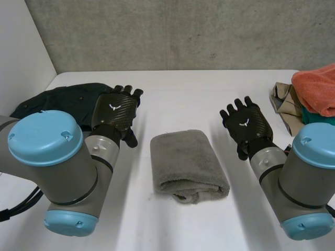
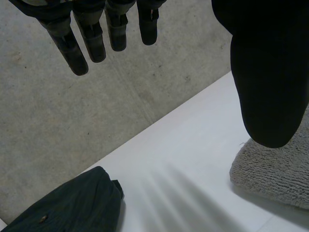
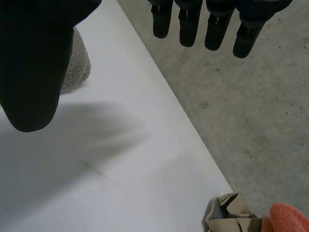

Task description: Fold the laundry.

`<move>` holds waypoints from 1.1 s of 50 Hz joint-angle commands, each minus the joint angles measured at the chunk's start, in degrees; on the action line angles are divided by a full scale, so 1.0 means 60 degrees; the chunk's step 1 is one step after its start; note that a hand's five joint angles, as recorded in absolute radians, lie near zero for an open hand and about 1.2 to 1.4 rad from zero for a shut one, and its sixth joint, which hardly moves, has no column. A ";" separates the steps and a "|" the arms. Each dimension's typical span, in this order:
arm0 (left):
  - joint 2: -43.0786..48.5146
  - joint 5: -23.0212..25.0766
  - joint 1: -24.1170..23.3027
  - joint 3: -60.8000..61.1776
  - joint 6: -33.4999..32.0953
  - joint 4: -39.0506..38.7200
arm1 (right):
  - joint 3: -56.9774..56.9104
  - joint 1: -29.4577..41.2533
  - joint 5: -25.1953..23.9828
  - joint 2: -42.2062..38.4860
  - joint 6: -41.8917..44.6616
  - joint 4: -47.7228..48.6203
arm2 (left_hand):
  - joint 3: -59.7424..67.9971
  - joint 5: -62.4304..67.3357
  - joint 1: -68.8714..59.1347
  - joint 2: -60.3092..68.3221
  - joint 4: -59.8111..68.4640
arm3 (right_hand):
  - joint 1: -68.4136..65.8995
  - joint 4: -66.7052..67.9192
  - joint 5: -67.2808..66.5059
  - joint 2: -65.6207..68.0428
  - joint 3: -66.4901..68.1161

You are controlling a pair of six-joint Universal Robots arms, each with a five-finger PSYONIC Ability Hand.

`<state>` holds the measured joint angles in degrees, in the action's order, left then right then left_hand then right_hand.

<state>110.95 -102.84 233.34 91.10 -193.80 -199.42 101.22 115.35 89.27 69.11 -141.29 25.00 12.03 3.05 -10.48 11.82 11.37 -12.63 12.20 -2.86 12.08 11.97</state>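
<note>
Fingers [image 1: 137,94] straight and empty in the head view, my left hand [image 1: 115,111] and right hand [image 1: 246,124] hover either side of the folded grey towel [image 1: 186,164], which lies mid desk [image 1: 178,99], its long axis pointing away from me. Left wrist view: relaxed, nothing held, towel by my thumb [image 2: 270,87], dark garment [image 2: 72,203] nearby. Right wrist view: equally open; I judge this fold done, so next comes reaching for the beige-and-orange pile [image 3: 241,220].

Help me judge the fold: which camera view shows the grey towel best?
The head view: the grey towel lies whole and folded on the table, between the left hand and the right hand. The left wrist view catches one corner beside the thumb; the right wrist view, a bit of its edge behind the thumb.
</note>
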 commanded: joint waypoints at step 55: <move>-0.1001 0.5958 0.0484 -0.3143 0.1788 0.5139 | 0.1218 0.1765 -0.0992 0.1036 -0.0475 -0.1591 | -0.0338 -0.0508 0.0080 -0.0303 -0.0229 | 0.0439 -0.0367 0.0476 -0.0346 -0.0328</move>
